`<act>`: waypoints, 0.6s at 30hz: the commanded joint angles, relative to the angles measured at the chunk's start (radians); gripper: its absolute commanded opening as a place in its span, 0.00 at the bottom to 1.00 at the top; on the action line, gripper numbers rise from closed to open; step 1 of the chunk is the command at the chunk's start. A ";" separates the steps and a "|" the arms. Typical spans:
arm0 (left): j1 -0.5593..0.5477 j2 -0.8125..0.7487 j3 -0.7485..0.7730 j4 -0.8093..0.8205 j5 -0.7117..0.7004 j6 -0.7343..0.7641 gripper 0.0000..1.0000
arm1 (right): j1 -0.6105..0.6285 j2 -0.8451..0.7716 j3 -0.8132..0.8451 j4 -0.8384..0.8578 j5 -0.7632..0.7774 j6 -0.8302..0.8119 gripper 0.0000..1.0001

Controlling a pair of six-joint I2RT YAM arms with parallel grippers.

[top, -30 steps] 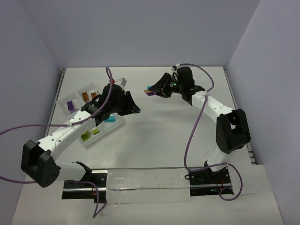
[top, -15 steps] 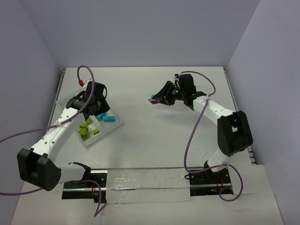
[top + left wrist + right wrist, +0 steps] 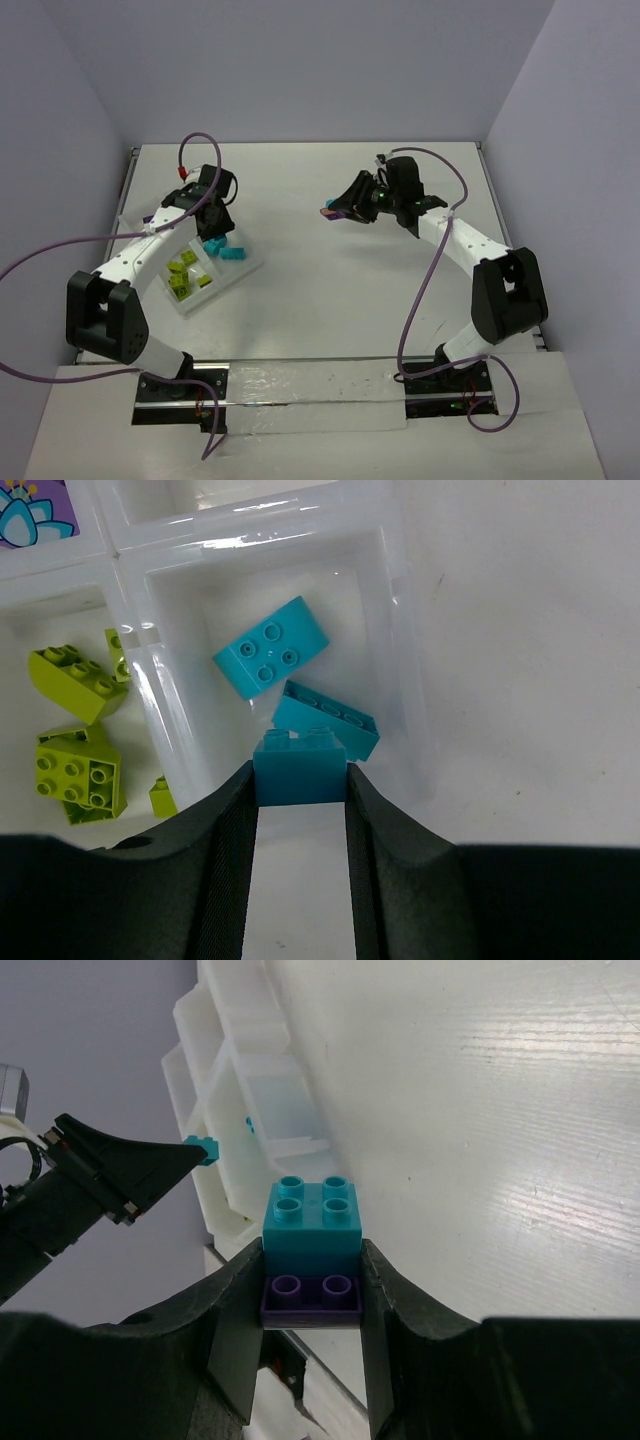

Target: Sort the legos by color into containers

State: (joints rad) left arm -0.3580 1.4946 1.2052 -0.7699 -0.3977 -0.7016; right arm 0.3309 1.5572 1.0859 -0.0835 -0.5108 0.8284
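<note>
Beneath your left gripper [image 3: 300, 785] lies the white tray [image 3: 405, 680]. Its fingers clamp a single turquoise brick [image 3: 300, 770] over the near edge of a compartment, where two loose turquoise bricks [image 3: 271, 660] lie just ahead. Lime green bricks [image 3: 75, 775] occupy the compartment to its left. Well apart from the tray, your right gripper [image 3: 312, 1275] pinches a turquoise-on-purple cluster [image 3: 312, 1230] over the table [image 3: 480, 1110].

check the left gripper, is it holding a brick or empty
Holding: the left gripper is shut on a turquoise brick at the tray's turquoise compartment.
</note>
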 commanded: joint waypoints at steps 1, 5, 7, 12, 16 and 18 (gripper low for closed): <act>0.005 0.020 0.052 0.057 -0.006 0.040 0.00 | -0.006 -0.042 -0.012 -0.014 0.021 -0.036 0.00; 0.005 0.047 0.052 0.071 -0.013 0.040 0.00 | -0.006 -0.044 -0.018 -0.020 0.025 -0.045 0.00; 0.005 0.043 0.029 0.113 0.005 0.050 0.00 | -0.005 -0.046 -0.021 -0.019 0.020 -0.045 0.00; 0.007 0.059 0.017 0.140 0.015 0.050 0.00 | -0.004 -0.051 -0.023 -0.009 0.021 -0.034 0.00; 0.007 0.069 0.015 0.140 0.033 0.057 0.00 | -0.006 -0.044 -0.007 -0.014 0.017 -0.038 0.00; 0.007 0.078 0.013 0.133 0.019 0.057 0.00 | -0.006 -0.043 -0.008 -0.018 0.020 -0.045 0.00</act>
State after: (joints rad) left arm -0.3576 1.5584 1.2102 -0.6754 -0.3813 -0.6647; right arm 0.3309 1.5524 1.0695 -0.1093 -0.4995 0.8046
